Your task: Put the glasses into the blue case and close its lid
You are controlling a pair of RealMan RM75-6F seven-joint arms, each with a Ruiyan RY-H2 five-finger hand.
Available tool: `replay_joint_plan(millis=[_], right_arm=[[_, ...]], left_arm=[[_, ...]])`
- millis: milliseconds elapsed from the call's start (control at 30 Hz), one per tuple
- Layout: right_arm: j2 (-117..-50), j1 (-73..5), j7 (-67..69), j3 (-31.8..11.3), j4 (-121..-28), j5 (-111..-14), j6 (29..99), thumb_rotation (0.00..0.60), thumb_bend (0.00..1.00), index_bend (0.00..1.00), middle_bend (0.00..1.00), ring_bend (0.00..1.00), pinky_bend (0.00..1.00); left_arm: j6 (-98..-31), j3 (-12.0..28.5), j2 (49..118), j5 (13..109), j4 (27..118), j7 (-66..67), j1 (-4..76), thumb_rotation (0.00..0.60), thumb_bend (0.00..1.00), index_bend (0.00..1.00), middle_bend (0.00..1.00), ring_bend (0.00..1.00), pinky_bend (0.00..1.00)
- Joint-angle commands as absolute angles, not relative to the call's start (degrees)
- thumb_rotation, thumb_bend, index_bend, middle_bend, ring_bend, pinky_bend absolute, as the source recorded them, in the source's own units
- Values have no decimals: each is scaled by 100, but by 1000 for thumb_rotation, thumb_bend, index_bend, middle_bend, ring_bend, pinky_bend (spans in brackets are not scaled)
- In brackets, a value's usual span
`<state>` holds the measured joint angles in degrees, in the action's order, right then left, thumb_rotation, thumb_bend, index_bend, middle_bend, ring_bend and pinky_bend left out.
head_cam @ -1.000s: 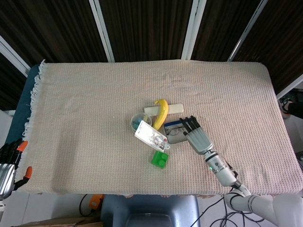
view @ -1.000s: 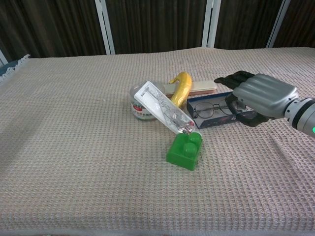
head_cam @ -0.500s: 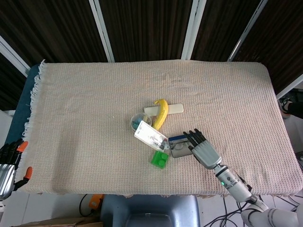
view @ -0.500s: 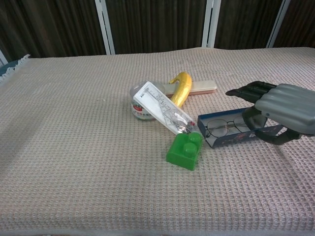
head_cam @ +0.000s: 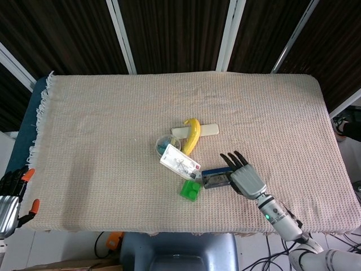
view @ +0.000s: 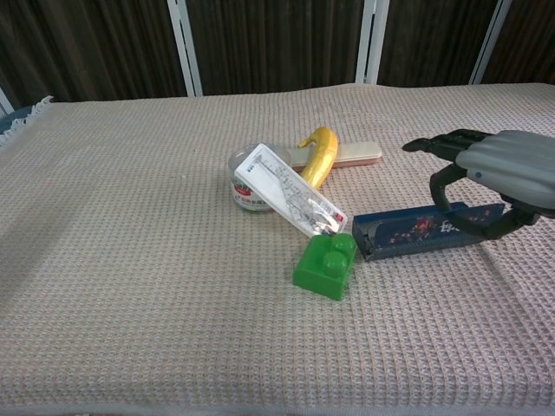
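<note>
Nearest the robot, one green block (view: pixel 325 265) is sitting just beside the single blue case (view: pixel 427 230), which is lying with its lid nearly down — glasses no longer showing, presumably inside. The right hand (view: pixel 494 173) is arching over its far end, thumb hooked against it; full closure I cannot tell. Beyond are lying one clear packet (view: pixel 290 200), one tub (view: pixel 244 192), one banana (view: pixel 319 155). The left hand (head_cam: pixel 10 197) is hanging idle, off-table.

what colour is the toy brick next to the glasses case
Bright green brick, clearest in the chest view.
</note>
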<state>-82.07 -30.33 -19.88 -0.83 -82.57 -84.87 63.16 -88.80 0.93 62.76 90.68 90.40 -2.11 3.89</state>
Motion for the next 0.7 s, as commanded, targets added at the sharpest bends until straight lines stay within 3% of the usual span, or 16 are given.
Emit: replay_joint_plan(millis=[33,700], right_arm=[[-8270,-3174,-2092,-289,-8293,-8163,6028,600,652,753,131,0,0],[-8803,-3634,-2746,-787,-7816,-7087,5486,600,652,752,131,0,0]], left_arm=[[-8853,90,6279,9066,9041,-193,402,600,421,0,0,0,10],[-8838,104,6269,9022,9059,-181,403,600,424,0,0,0,10]])
